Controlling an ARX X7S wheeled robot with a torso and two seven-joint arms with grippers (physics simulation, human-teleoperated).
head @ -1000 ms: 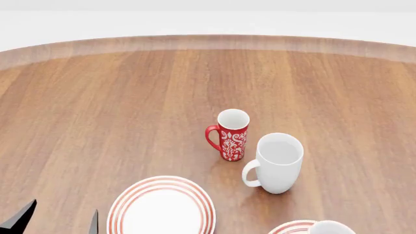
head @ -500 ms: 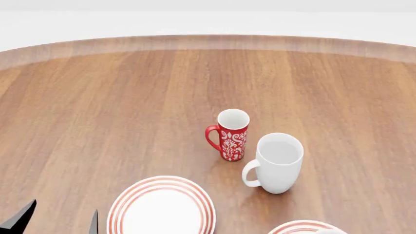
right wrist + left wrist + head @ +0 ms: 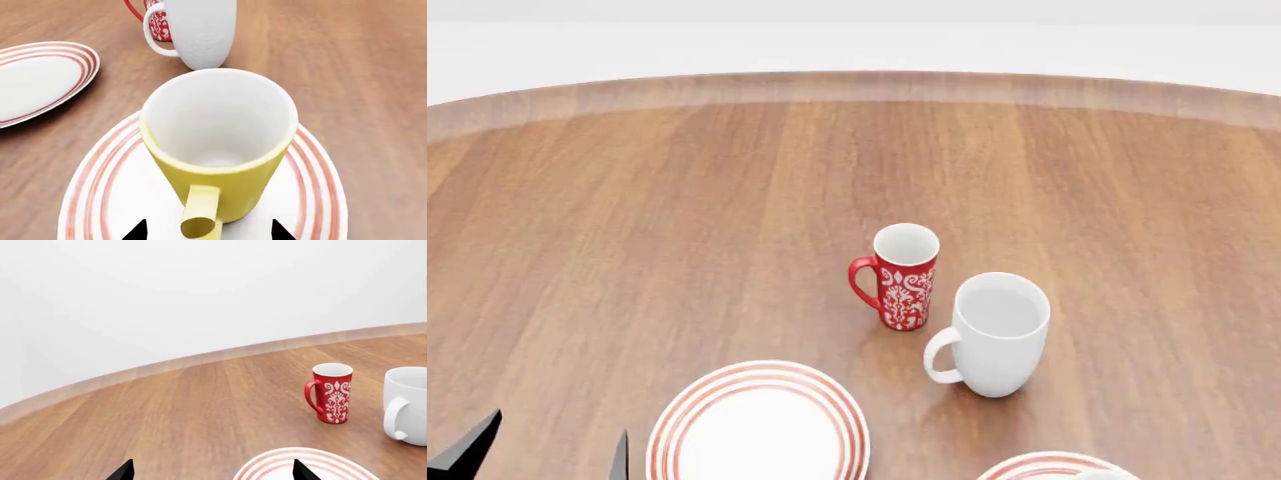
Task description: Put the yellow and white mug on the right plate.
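Note:
In the right wrist view the yellow and white mug (image 3: 220, 150) stands upright in the middle of the right plate (image 3: 313, 180), a white plate with red rings. Its yellow loop handle (image 3: 200, 215) points toward my right gripper (image 3: 208, 231). That gripper is open, with its two black fingertips wide apart on either side of the handle and touching nothing. In the head view only the right plate's far rim (image 3: 1034, 466) shows at the bottom edge. My left gripper (image 3: 545, 458) is open and empty beside the left plate (image 3: 758, 425).
A tall white mug (image 3: 998, 335) and a slim red-and-white patterned mug (image 3: 902, 277) stand just beyond the right plate. Both also show in the right wrist view, the white mug (image 3: 200, 30) closest. The round wooden table's far edge (image 3: 854, 85) curves across the back.
The yellow mug's rim, visible at the head view's bottom edge a second ago, has sunk almost out of that view. The left arm has not moved.

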